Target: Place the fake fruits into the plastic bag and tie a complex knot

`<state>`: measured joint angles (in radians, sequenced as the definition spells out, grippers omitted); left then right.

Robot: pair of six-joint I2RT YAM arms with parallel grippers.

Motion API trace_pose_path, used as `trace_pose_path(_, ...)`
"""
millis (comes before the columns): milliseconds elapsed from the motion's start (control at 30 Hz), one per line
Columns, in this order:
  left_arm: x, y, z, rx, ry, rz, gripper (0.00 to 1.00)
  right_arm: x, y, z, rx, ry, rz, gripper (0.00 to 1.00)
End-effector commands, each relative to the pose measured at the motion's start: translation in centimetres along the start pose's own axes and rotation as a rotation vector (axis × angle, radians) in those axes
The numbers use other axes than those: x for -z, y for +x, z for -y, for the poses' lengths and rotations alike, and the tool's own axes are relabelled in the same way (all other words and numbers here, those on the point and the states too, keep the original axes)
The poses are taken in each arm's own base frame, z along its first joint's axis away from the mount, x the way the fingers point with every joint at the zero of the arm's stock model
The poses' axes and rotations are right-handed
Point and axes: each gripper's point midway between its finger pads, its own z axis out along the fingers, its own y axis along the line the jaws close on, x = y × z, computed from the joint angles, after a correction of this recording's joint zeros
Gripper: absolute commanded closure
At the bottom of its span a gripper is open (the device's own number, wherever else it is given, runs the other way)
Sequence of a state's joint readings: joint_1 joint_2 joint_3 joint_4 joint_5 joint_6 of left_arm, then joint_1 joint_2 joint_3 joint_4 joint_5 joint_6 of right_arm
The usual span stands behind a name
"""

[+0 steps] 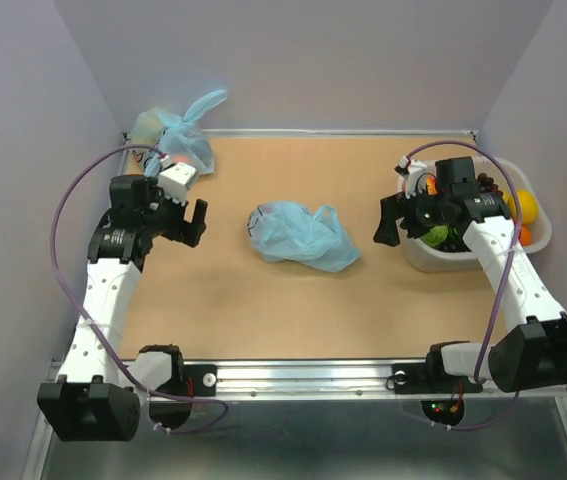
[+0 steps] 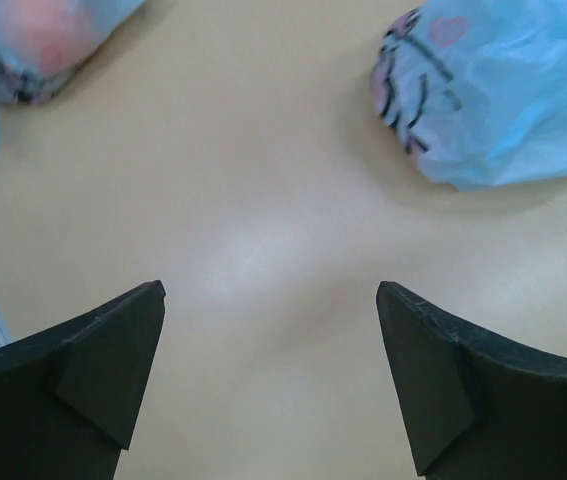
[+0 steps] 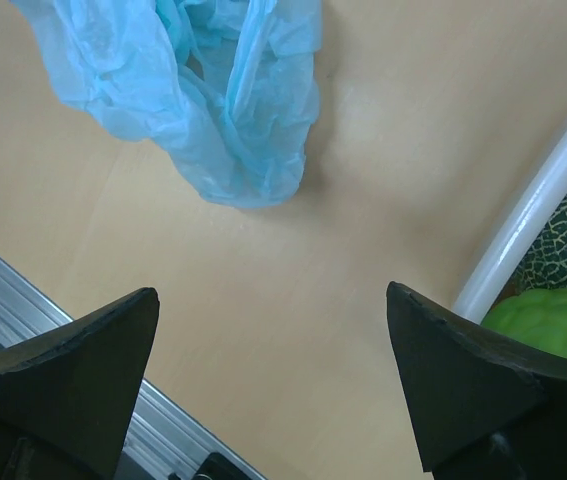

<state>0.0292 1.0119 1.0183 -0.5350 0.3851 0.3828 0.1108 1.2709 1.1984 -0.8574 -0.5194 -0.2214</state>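
The plastic bag [image 1: 301, 236], light blue and crumpled, lies flat in the middle of the table. Its white panel with pink-and-dark figures shows in the left wrist view [image 2: 493, 90], and its loose end in the right wrist view [image 3: 213, 90]. No knot is in view on it. The fake fruits sit in a white bin [image 1: 418, 258] at the right: an orange [image 1: 525, 205], a green one [image 1: 441, 238] [image 3: 553, 325] and others. My left gripper [image 1: 199, 222] [image 2: 271, 290] is open and empty, left of the bag. My right gripper [image 1: 384, 222] [image 3: 272, 290] is open and empty, between bag and bin.
A smaller light-blue bag [image 1: 178, 135] [image 2: 33, 40] holding pale and pink lumps sits at the back left corner, tied at the top. The bin's white rim [image 3: 533, 210] is close to my right finger. A metal rail [image 1: 303, 378] runs along the near edge. Walls enclose the table.
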Motion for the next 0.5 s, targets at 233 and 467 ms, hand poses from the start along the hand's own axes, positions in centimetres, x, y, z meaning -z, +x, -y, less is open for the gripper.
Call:
trace_pose_path(233,-8.0,-12.0,11.6,-0.468,0.301,0.059,0.01,1.6,-6.1,-0.6,-0.061,0.007,0.146,0.00)
trace_pose_path(467,-17.0,-7.5,16.2,-0.501,0.425,-0.145,0.01,1.4,-5.5,0.8,-0.087,0.077,0.131,0.00)
